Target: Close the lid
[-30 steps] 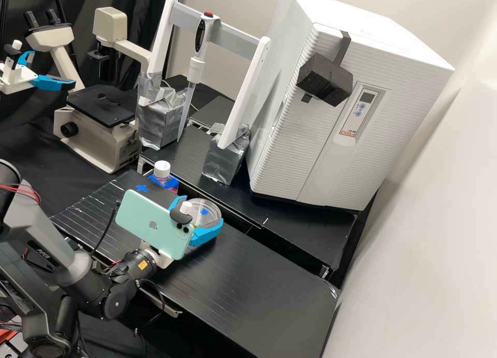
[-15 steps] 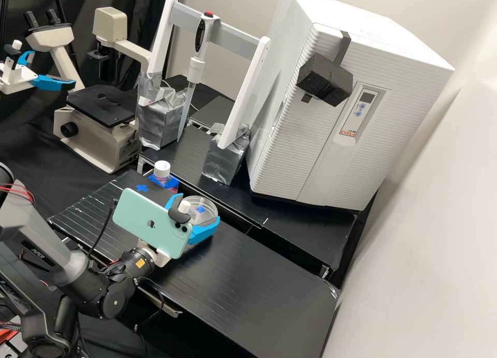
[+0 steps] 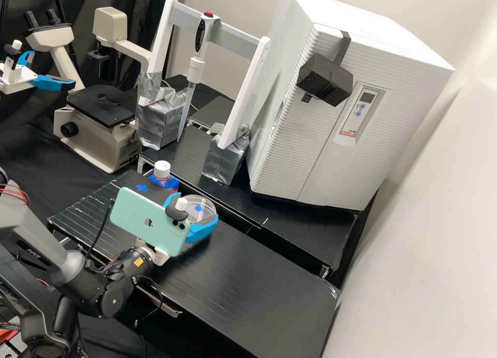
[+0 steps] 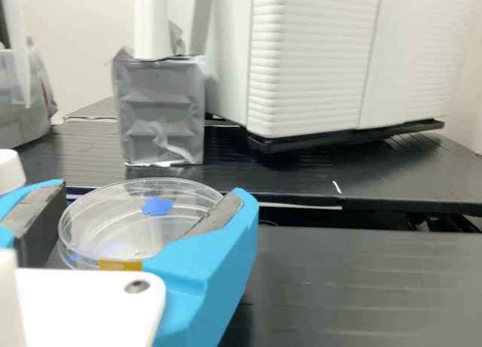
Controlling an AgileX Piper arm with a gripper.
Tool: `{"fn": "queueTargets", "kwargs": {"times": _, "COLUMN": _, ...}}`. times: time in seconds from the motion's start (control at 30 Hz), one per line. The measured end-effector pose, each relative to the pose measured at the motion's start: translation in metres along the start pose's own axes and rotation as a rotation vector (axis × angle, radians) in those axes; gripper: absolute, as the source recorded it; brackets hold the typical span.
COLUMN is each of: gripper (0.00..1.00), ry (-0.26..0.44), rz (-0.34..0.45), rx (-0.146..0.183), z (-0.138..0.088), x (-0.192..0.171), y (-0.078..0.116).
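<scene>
My gripper [image 3: 191, 219] is over the front bench in the high view, behind the mint-green phone on the wrist. Its blue fingers are around a clear round petri dish [image 3: 203, 214] with a blue mark. In the wrist view, the gripper [image 4: 143, 219] has its grey pads against opposite sides of the dish [image 4: 113, 220], shut on it. A strip of yellow tape [image 4: 120, 265] is on the dish's wall. The lid and the base cannot be told apart, and whether the dish touches the bench is unclear.
A white-capped bottle [image 3: 162, 170] stands close behind the phone. Two foil-wrapped blocks [image 3: 223, 158] hold a white pipette frame on the rear bench [image 3: 305, 239], beside a large white cabinet [image 3: 310, 156]. A microscope [image 3: 103, 125] is at the left.
The gripper has shifted slightly left in the high view. The dish and its blue mark have moved the same way with it, between the fingers.
</scene>
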Motion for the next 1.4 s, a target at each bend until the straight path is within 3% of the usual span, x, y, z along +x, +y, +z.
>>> {"fn": "queueTargets", "kwargs": {"times": 0.3, "gripper": 0.00, "ry": 0.009, "rz": -0.012, "rx": -0.011, "z": -0.0019, "x": -0.0005, "y": -0.0011}}
{"fn": "queueTargets", "kwargs": {"times": 0.5, "gripper": 0.00, "ry": 0.000, "rz": -0.022, "rx": 0.017, "z": 0.0021, "x": 0.0008, "y": -0.0020}}
{"fn": "queueTargets", "kwargs": {"times": 1.07, "gripper": 0.00, "ry": -0.005, "rz": -0.016, "rx": 0.026, "z": 0.0039, "x": 0.0006, "y": -0.0012}}
{"fn": "queueTargets", "kwargs": {"times": 1.4, "gripper": 0.00, "ry": 0.003, "rz": -0.003, "rx": -0.008, "z": -0.0006, "x": -0.0011, "y": 0.0002}}
